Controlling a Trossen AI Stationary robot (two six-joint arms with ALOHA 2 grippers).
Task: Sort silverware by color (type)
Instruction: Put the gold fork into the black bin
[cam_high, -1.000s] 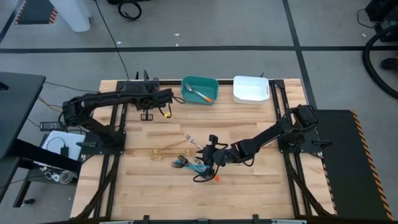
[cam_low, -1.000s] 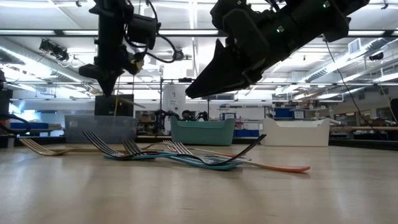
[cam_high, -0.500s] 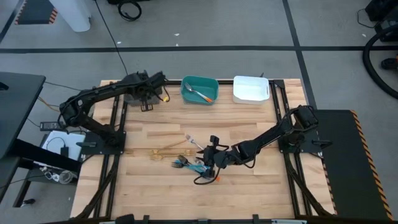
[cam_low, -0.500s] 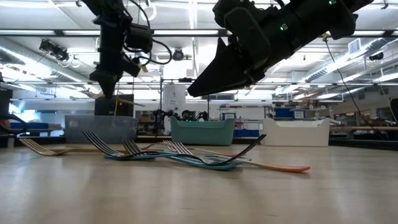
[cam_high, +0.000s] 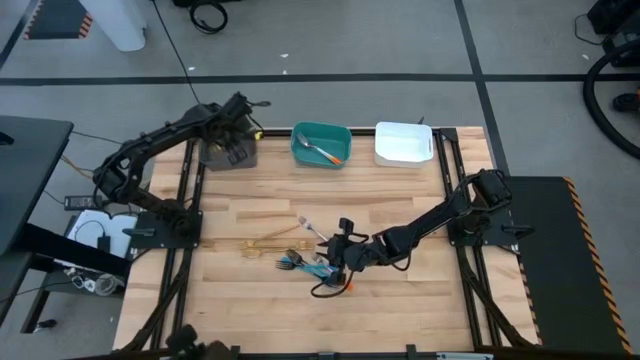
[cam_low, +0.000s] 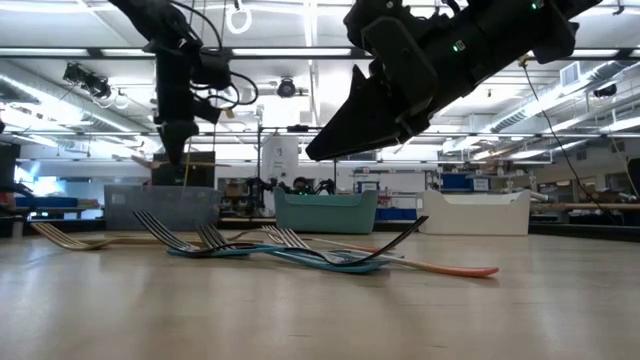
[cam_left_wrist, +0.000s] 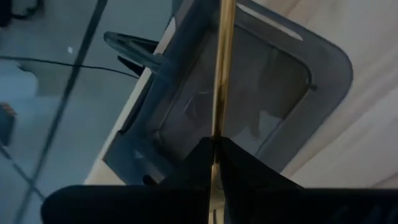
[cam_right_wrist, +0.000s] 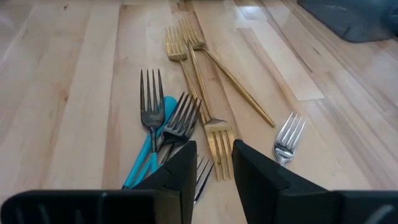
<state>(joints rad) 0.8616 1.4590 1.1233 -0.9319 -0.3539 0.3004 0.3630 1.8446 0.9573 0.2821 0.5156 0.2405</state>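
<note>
The left pincer (cam_high: 243, 104) is clenched on one gold piece (cam_left_wrist: 222, 68), hung upright over the grey bin (cam_high: 230, 155) at the counter's (cam_high: 400, 300) far left, presumably so it drops in with its own kind. The right pincer (cam_right_wrist: 210, 163) hovers released over the pile (cam_high: 305, 258) near the counter's middle, apparently lining up on a gold fork (cam_right_wrist: 217, 140). From its wrist view I count three gold forks, two dark ones, two silver forks (cam_right_wrist: 287, 138) and a blue handle. The teal bin (cam_high: 320, 144) holds at least one orange-handled piece; the white bin (cam_high: 403, 143) shows none.
</note>
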